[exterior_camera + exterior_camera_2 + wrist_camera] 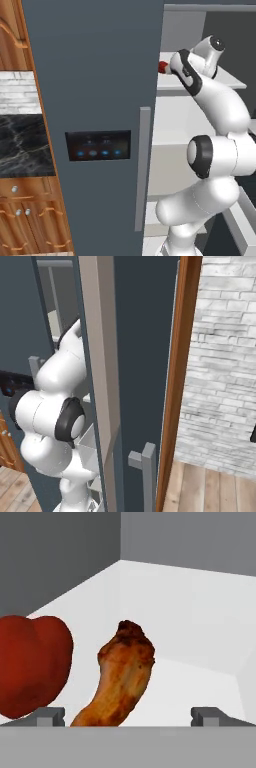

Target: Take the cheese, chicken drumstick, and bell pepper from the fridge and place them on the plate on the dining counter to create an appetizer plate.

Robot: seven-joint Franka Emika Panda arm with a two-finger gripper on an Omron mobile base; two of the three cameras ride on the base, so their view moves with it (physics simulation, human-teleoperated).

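reaching into the fridge (95,100), the gripper (127,714) hangs low over a white shelf (190,632) with its jaws spread wide, nothing between them yet. just ahead the drumstick (122,677) lies between the tips, nearer the left one, likely the next pick. the pepper (32,662) sits beside it to the left, apart. grey walls close the far corner.
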